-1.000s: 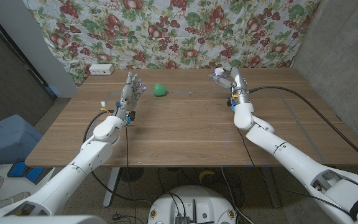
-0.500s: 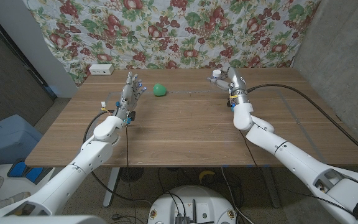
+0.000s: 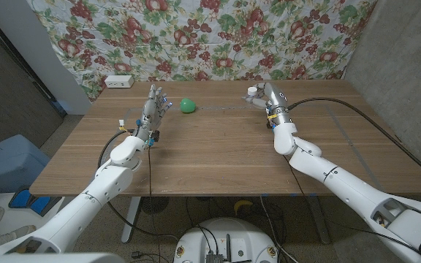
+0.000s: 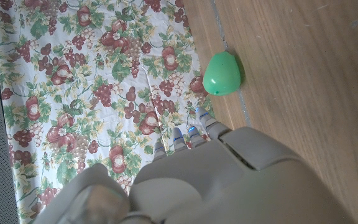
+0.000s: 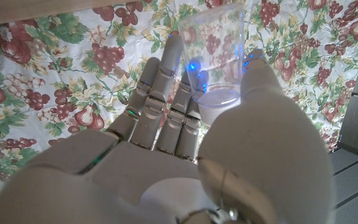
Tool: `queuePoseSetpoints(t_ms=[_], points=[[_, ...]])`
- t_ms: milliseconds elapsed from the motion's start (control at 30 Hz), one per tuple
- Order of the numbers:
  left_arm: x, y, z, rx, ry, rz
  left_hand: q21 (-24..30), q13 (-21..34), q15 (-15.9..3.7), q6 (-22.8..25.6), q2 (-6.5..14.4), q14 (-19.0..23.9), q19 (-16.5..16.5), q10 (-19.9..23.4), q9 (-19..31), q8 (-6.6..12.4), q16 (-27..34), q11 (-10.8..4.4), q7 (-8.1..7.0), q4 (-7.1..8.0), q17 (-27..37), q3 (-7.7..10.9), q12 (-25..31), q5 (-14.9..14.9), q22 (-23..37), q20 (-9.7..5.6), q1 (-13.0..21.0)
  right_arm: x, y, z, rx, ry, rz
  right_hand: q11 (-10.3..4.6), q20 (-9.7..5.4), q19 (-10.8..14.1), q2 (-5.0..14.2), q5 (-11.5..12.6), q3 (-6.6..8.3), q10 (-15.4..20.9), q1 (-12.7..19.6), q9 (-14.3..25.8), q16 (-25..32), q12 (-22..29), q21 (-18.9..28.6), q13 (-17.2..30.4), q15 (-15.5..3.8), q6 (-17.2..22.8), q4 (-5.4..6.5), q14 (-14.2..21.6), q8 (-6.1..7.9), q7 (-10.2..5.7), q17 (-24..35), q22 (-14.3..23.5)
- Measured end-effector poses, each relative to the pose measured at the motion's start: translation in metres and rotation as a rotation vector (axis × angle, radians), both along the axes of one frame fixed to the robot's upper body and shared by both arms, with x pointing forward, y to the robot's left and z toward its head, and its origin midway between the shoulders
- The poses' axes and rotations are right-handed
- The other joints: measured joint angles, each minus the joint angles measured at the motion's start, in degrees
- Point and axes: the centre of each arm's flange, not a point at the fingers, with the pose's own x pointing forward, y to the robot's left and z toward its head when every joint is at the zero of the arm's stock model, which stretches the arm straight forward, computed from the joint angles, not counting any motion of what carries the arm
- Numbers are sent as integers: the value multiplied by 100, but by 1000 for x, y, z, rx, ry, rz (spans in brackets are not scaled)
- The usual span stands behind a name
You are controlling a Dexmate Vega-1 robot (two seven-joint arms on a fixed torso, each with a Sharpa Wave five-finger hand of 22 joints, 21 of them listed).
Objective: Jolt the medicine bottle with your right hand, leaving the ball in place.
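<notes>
One hand (image 3: 263, 96) against medicine bottle (image 3: 251, 93)

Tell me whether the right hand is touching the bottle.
Touching. The right wrist view shows the clear bottle lying against the right hand's fingers, with the thumb beside it.

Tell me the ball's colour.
Green: the ball shows best in the left wrist view, by the floral cloth.

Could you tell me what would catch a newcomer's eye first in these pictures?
Probably the bright green ball on the wooden table, at the far edge near the flowered cloth. Next, the right robot hand at the far right side, fingers against a clear medicine bottle. The left robot hand stands beside the ball, apart from it.
</notes>
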Motion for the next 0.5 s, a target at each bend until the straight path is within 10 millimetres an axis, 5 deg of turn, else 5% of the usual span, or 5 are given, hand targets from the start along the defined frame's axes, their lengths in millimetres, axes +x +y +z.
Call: queuePoseSetpoints(t_ms=[500], points=[[-2,2,-1,1,-1,1,0,0,0,0,0,0,0,0,0,0,0,0,0,0,0,0,0,0,0,0,0,7,6,-11,-67,44,-44,21,32,-32,0,0,0,21,0,0,-3,0,45,-1,0,0,0,0,0,0,6,1]])
